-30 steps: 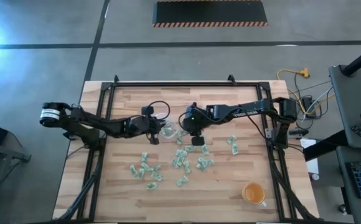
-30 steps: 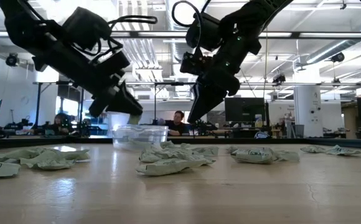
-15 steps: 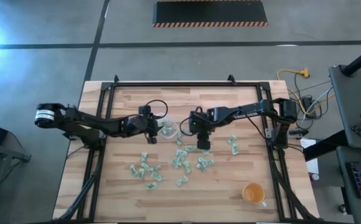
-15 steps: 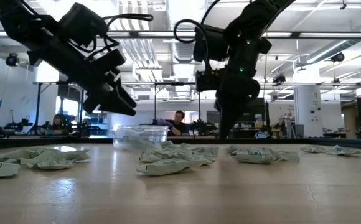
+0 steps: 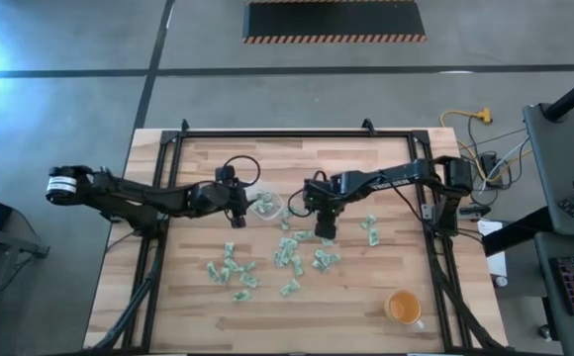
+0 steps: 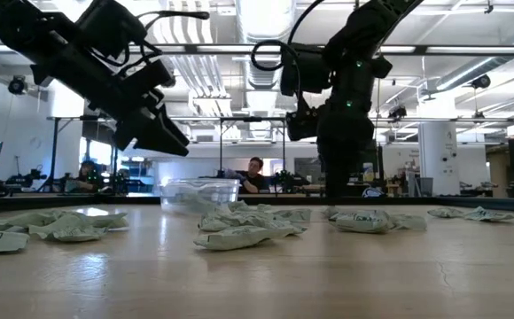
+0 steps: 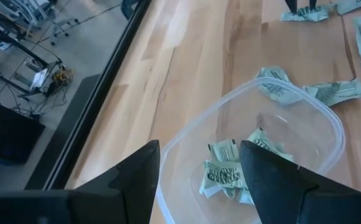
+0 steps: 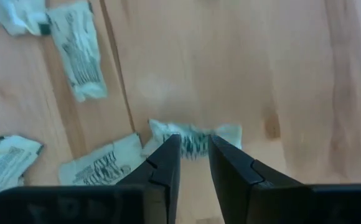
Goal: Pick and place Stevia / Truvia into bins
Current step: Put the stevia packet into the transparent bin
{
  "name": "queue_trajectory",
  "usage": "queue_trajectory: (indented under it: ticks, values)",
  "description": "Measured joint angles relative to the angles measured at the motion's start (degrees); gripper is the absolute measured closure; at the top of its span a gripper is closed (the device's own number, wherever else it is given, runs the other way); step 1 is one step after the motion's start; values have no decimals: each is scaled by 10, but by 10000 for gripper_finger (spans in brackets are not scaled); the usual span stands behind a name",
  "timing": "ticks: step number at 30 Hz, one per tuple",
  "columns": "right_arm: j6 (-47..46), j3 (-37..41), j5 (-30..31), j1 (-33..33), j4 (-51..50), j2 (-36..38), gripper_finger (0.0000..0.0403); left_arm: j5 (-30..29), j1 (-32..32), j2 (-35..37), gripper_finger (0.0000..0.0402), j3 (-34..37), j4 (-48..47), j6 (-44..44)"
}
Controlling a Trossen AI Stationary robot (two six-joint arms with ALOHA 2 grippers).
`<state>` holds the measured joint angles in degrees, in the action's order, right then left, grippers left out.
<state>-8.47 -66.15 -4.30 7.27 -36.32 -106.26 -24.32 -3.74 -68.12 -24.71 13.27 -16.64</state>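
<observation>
Two packets at least now lie inside the clear tub [image 7: 255, 149], green-and-white and crumpled on its floor, and my left gripper [image 7: 199, 168] hangs just above its near rim with the fingers spread wide and nothing between them. A second ago those fingers were pinched in over the tub; they have since sprung apart and the arm has drawn back a little toward its own side of the table [image 5: 188, 188], so I take it that I have just dropped a packet in. That delivery is done, and this hand is free to fetch another. My right gripper [image 8: 194, 152] has swung away from the tub and come down over the scattered Stevia / Truvia packets [image 5: 297, 259], which lie on the bare wood beside and in front of the tub. Its fingers stand narrowly apart, straddling one crumpled packet [image 8: 193, 138] at their tips; whether they already press on it or only bracket it I cannot say from this angle, though it looks as if the packet rests on the wood. My guess is that the right hand is mid-pick while the left resets. Most of the packets are outside the tub, so much of the job remains.
</observation>
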Motion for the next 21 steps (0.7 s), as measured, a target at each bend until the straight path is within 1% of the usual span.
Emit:
queue_trajectory:
  ticks: [3, 6, 15, 21]
  values:
    - [-24, 4, 0, 0, -10, 0, 332, 0, 0, -1, 196, 0, -2, 0]
    - [-23, 8, 0, 0, -8, 0, 331, 0, 0, -1, 196, 0, -3, 0]
    - [-19, 36, 1, 0, 41, 0, 322, 0, 0, -1, 196, 0, -2, 0]
    - [-16, 42, 2, 0, 44, 1, 337, 0, 0, -1, 196, 0, -2, 0]
